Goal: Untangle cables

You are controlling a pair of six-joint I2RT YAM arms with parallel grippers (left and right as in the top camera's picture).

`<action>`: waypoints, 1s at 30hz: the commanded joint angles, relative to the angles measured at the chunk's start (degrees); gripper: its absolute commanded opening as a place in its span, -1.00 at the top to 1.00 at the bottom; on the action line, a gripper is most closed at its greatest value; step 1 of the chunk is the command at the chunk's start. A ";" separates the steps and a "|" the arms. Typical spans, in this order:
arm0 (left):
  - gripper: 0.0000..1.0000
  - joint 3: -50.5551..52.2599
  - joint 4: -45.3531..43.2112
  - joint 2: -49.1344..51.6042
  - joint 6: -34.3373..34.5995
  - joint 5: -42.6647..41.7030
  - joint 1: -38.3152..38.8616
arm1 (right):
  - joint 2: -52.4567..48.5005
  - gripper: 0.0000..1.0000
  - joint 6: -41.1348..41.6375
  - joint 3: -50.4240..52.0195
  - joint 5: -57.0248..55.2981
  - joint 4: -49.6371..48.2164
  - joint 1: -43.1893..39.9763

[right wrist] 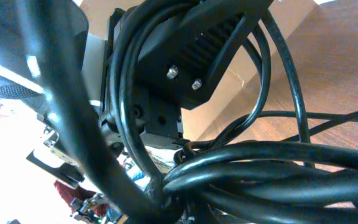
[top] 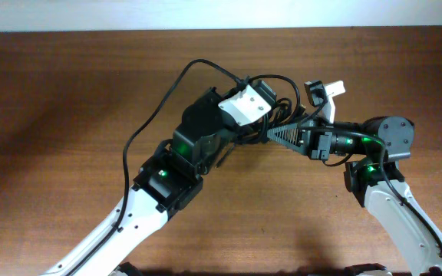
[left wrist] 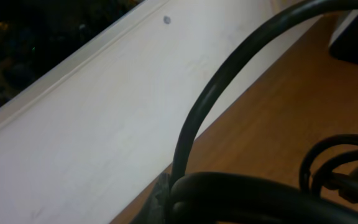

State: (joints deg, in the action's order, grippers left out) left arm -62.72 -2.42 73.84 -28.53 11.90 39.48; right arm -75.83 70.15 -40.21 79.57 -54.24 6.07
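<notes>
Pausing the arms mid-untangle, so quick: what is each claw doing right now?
Left claw: closed, gripping the cables.
Right claw: closed, apparently pinching the same cables where they bunch together.

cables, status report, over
Left gripper and right gripper: jaws shut on cables. Bundle tangled between them. Grippers crowd each other, little room.

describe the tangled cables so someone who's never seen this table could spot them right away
On the brown wooden table, look toward the far middle, where the left arm and the right arm meet tip to tip. The cables are the thin black loops bunched between those tips. Unlike the single long wire arcing off to the left, they form a tight knot.
</notes>
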 commanded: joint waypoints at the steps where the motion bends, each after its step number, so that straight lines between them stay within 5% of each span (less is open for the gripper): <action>1: 1.00 -0.33 -0.52 0.09 8.20 10.67 0.11 | 0.13 0.92 -1.01 -0.63 3.89 -2.21 0.31; 17: 1.00 -0.33 5.64 0.09 21.97 27.58 -5.88 | 0.13 0.92 -0.94 -0.61 9.33 -15.23 0.31; 25: 1.00 -0.33 10.05 0.09 25.31 28.44 -7.41 | 0.13 0.91 -0.96 -0.61 9.33 -15.26 0.28; 30: 1.00 -0.33 11.26 0.09 25.35 28.44 -7.41 | 0.13 0.72 -0.94 -0.61 9.33 -15.23 0.28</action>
State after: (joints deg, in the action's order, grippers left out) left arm -62.72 8.82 73.84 -5.13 31.81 35.64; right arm -76.97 70.19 -40.23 85.10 -68.88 6.26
